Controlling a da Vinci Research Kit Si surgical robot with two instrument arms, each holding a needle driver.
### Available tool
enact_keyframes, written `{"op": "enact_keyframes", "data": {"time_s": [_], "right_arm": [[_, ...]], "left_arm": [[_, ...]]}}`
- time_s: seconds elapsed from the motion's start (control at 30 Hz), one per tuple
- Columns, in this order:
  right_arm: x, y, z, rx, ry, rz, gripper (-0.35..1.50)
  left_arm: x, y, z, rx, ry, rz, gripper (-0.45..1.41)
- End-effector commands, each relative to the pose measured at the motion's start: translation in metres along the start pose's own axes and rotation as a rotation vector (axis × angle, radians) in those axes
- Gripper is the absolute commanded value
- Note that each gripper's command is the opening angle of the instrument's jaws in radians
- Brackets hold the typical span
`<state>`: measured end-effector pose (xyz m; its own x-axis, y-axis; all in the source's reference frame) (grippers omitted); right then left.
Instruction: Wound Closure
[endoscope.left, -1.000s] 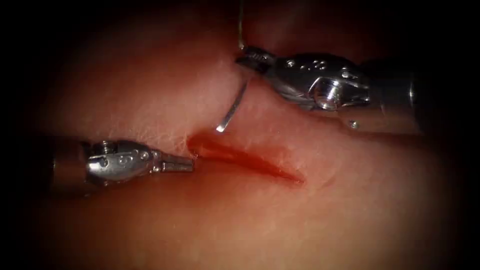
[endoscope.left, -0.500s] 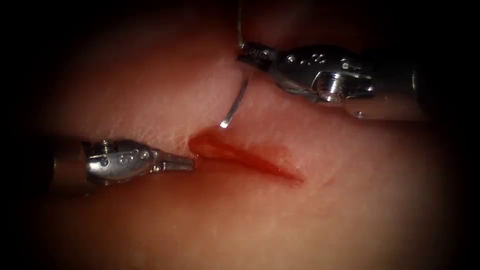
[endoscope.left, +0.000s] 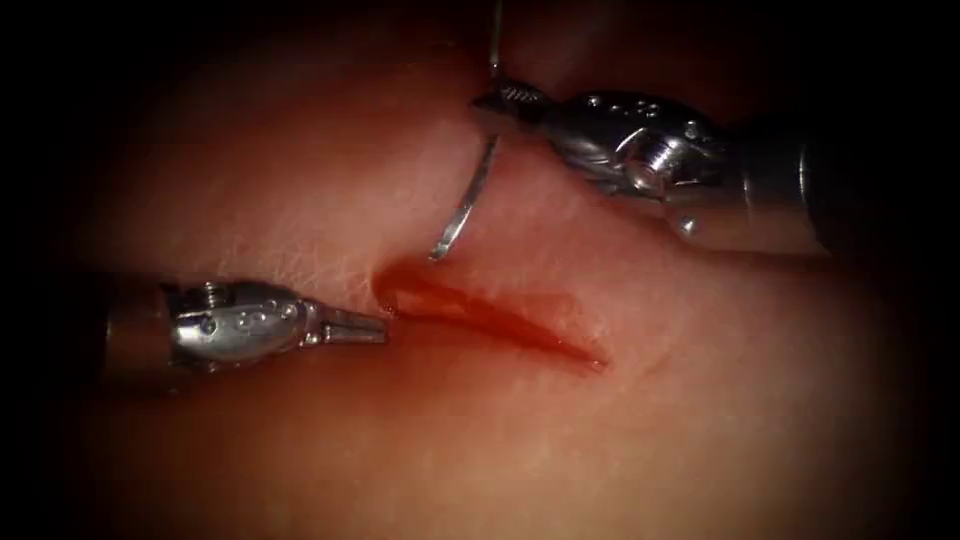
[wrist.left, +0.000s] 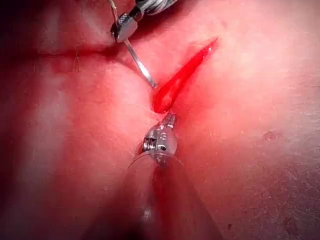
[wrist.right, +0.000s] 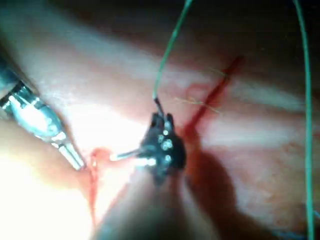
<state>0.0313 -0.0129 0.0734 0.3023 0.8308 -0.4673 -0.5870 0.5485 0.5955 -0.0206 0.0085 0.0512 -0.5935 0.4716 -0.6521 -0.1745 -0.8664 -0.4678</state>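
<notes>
In the endoscope view my right claw (endoscope.left: 500, 100) comes in from the right, clamped on the needle (endoscope.left: 468, 195) near its rear end; the needle curves down from the grip, free of the tissue (endoscope.left: 300, 180), with its tip just above the left end of the cut (endoscope.left: 490, 318). My left claw (endoscope.left: 372, 326) lies low on the left, jaws pressed together and holding nothing, its tip just beside that same end of the cut. In the left wrist view my left claw (wrist.left: 169, 120) points at the near end of the cut (wrist.left: 182, 80), which is filled with red fluid (wrist.left: 165, 97), and the needle (wrist.left: 140, 65) slants from my right claw (wrist.left: 122, 30) to the cut's edge. In the right wrist view my right claw (wrist.right: 159, 142) grips the needle (wrist.right: 125, 155), green thread (wrist.right: 170, 50) rises from it, and my left claw (wrist.right: 75, 157) sits close by.
</notes>
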Motion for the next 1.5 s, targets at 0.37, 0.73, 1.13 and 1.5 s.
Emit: {"op": "enact_keyframes", "data": {"time_s": [0.37,0.73,1.13,1.5], "right_arm": [[-0.0017,-0.0013,0.0027,0.087,-0.060,0.249,-0.35],[-0.0027,-0.0029,0.0033,0.138,-0.128,0.429,-0.35],[-0.0032,-0.0054,0.0035,0.143,-0.188,0.489,-0.35],[-0.0042,-0.0065,0.0037,0.172,-0.247,0.563,-0.35]], "left_arm": [[-0.0003,-0.0002,0.0007,-0.001,-0.001,0.014,-0.35],[-0.0010,-0.0009,-0.0001,-0.012,-0.009,0.035,-0.35],[-0.0010,-0.0009,-0.0001,-0.012,-0.009,0.035,-0.35],[-0.0010,-0.0009,-0.0002,-0.012,-0.009,0.035,-0.37]]}}
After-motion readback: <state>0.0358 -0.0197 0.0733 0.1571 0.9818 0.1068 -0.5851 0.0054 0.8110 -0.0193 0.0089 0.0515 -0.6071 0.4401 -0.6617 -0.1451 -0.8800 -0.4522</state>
